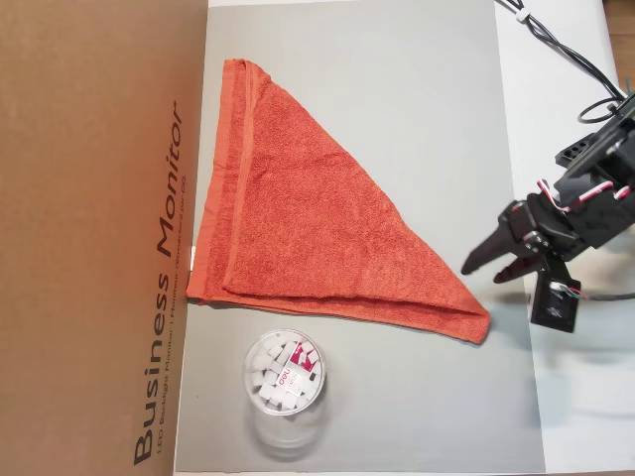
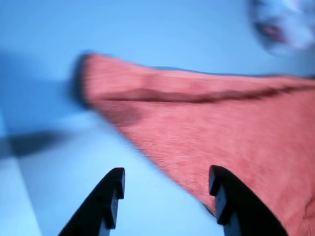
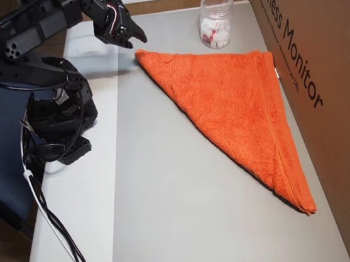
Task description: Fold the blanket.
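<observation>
The orange-red blanket (image 1: pixel 298 208) (image 3: pixel 234 99) lies flat on the grey mat, folded into a triangle. Its long pointed corner faces the arm. My gripper (image 1: pixel 481 273) (image 3: pixel 135 42) hovers just beside that corner, a little above it, open and holding nothing. In the wrist view, which is blurred, the two black fingers of the gripper (image 2: pixel 167 174) are spread apart. The blanket (image 2: pixel 236 128) fills the right side there, and its edge runs under the right finger (image 2: pixel 221 191).
A clear round tub (image 1: pixel 284 372) (image 3: pixel 216 19) with small white pieces stands next to the blanket's long folded edge. A brown cardboard box (image 1: pixel 99 238) (image 3: pixel 328 88) borders the mat (image 1: pixel 417 99). The arm's base (image 3: pixel 60 125) and cables (image 3: pixel 53 227) sit on the white table.
</observation>
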Action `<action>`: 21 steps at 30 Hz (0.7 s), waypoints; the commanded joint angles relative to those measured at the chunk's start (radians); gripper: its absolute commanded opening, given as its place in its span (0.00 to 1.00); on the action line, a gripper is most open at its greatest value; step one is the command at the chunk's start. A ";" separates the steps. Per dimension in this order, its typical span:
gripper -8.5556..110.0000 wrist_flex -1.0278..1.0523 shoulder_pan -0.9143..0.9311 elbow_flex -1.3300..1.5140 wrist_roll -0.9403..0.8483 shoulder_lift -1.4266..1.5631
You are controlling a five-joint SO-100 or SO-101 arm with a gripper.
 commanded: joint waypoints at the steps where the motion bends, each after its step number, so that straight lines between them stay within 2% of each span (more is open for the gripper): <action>1: 0.22 -0.009 -0.038 0.014 -0.005 0.009; 10: 0.23 -0.014 -0.054 0.038 -0.006 -0.075; 15: 0.23 -0.176 -0.061 0.038 -0.023 -0.169; 21: 0.23 -0.279 -0.074 0.038 -0.163 -0.244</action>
